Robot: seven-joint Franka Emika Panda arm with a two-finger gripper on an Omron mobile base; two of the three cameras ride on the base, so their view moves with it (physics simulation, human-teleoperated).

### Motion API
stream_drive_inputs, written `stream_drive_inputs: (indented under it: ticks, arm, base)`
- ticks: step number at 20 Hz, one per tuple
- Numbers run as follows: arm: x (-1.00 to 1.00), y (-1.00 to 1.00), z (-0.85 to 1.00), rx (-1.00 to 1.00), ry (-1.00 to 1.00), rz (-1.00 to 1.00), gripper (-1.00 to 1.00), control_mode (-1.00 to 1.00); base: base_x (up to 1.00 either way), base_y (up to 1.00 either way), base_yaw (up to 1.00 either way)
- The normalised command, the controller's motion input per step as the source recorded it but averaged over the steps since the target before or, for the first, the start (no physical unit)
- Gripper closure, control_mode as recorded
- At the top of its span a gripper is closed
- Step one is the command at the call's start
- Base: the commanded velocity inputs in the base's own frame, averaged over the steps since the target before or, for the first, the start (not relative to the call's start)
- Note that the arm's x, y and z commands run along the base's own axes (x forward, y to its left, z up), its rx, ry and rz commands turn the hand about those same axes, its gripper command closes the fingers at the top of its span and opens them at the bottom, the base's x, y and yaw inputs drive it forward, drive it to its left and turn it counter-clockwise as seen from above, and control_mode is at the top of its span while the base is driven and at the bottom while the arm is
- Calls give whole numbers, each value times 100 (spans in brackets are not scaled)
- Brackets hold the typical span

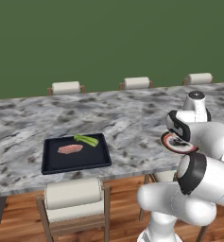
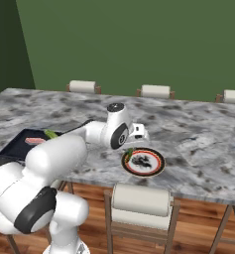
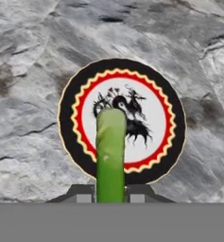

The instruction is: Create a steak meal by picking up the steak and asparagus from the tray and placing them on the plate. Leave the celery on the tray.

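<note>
Several chairs (pale-backed) line marble counter.

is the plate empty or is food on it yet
Empty: the plate shows only its printed centre; the asparagus hangs above it in the shut gripper.

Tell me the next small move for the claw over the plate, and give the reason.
Probably lower a little and open. The claw is shut on the asparagus, which hangs above the white centre of the plate; the plate looks bare of food. The steak and the celery lie on the tray, so the steak would be next.
</note>
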Motion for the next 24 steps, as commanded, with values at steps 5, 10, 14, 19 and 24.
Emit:
stream_drive_inputs:
  ticks: [5, 10, 14, 19, 24]
  arm:
    - [0, -32, -35, 4, 0, 0, 100, -100]
    - [8, -5, -23, 3, 0, 0, 100, -100]
    - [15, -1, -19, 3, 0, 0, 100, -100]
    - [37, 0, -8, 5, 0, 0, 100, -100]
    - [32, -1, -11, 4, 0, 0, 100, -100]
  base:
    - [0, 0, 0]
    - [0, 0, 0]
    - [0, 0, 0]
    - [0, 0, 0]
    - [0, 0, 0]
